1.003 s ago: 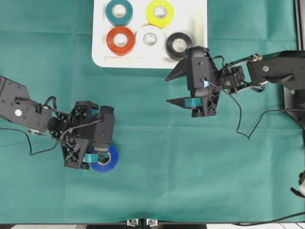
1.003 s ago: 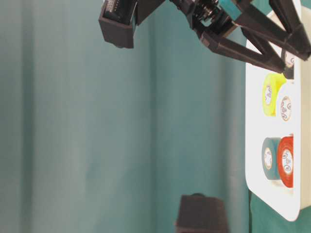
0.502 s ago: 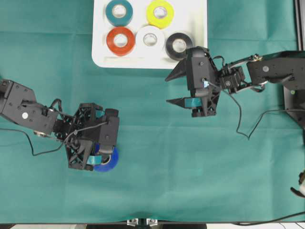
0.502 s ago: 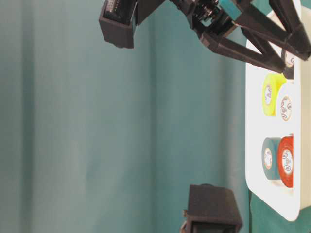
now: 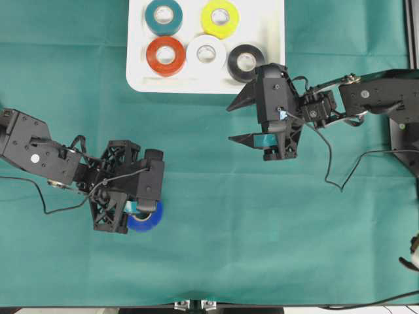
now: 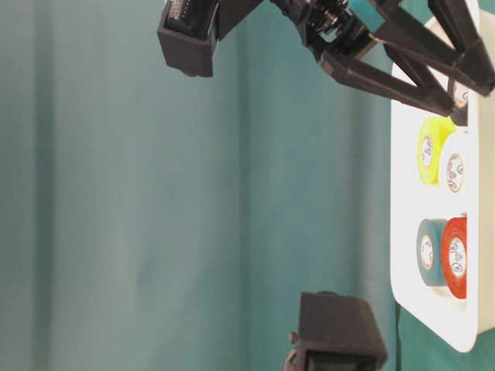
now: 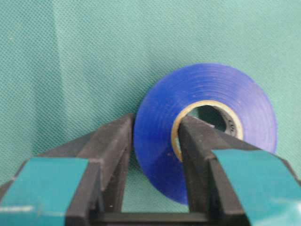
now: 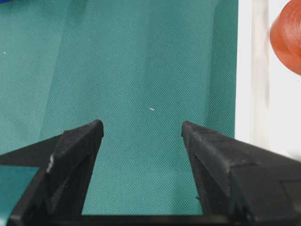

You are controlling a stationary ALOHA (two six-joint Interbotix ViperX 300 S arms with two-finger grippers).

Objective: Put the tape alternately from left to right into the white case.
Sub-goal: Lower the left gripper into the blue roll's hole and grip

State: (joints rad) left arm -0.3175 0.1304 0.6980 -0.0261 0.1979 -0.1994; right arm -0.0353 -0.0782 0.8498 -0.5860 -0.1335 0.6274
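On the green cloth at the lower left lies the blue tape (image 5: 149, 222), and my left gripper (image 5: 139, 208) is shut on it. In the left wrist view one finger sits inside the core of the blue tape (image 7: 211, 82) and the other presses on its outer wall, so my left gripper (image 7: 157, 122) pinches the wall. The white case (image 5: 137, 82) at the top holds teal (image 5: 163, 16), yellow (image 5: 220, 17), orange-red (image 5: 165, 55), white (image 5: 206, 53) and black (image 5: 246, 61) rolls. My right gripper (image 5: 230, 123) hangs open just below the case's right end, with nothing between its fingers (image 8: 77, 146).
The right wrist view shows the case's rim (image 8: 244, 70) and the orange-red roll (image 8: 287, 33) at its right edge. At table level the case (image 6: 406, 232) stands on the right. The cloth's front edge runs along the bottom, and a black frame (image 5: 402, 140) stands at the far right.
My left gripper has gone from open to shut on the blue tape's wall, and the roll has stayed in about the same spot. The right arm has not moved.
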